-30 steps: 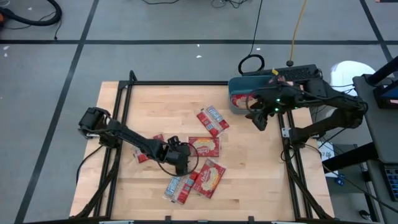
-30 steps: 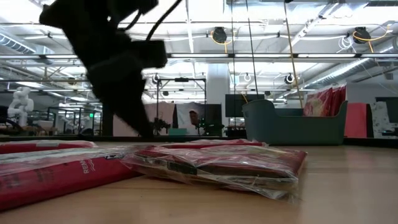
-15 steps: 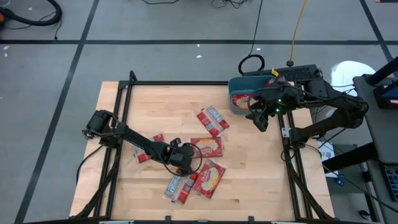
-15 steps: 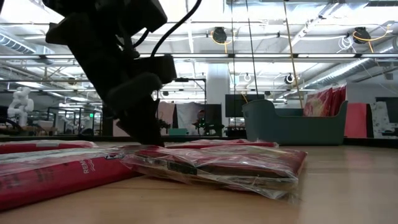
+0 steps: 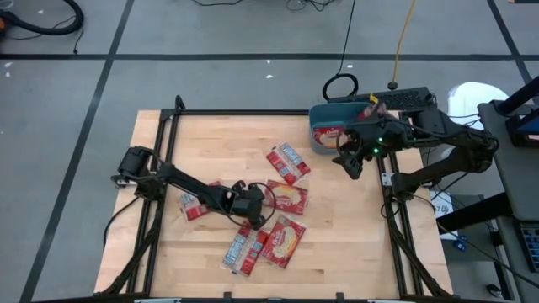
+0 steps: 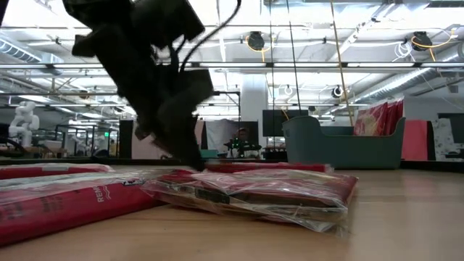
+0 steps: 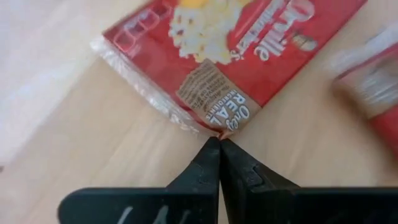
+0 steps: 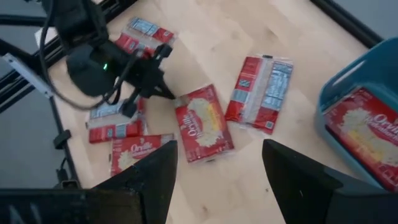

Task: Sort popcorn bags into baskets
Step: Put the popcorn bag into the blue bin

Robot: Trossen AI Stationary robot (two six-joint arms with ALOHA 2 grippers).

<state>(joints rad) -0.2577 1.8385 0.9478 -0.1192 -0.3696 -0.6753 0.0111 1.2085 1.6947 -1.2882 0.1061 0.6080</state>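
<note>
Several red popcorn bags lie flat on the wooden table. One bag with a popcorn picture [image 5: 286,198] [image 7: 236,56] lies mid-table, and my left gripper [image 5: 259,206] [image 7: 219,143] is shut at its near-left corner. A label-side bag [image 5: 289,162] lies farther back. Two more [image 5: 282,240] [image 5: 242,252] lie nearer the front, and one [image 5: 192,207] lies under my left arm. The teal basket [image 5: 324,114] [image 8: 348,78] stands at the far right with a bag [image 8: 367,134] inside. My right gripper [image 8: 217,180] hangs open, high up beside the basket. My left gripper meets the picture bag at its corner [image 7: 222,130], with the wrap's tip between the two shut fingertips. The fingers slant down at it from the table's left. The bag lies flat on the table.
The low view shows a crinkled bag [image 6: 254,190] close in front, with the basket [image 6: 341,141] far behind it. Black frame rails [image 5: 164,168] run along the table's left and right sides. Bare wood lies at the far left and the near right.
My left gripper has gone down and toward the table's right edge to the picture bag's corner, rolling a little, and has shut from wide open. The bag has slid slightly toward the right.
</note>
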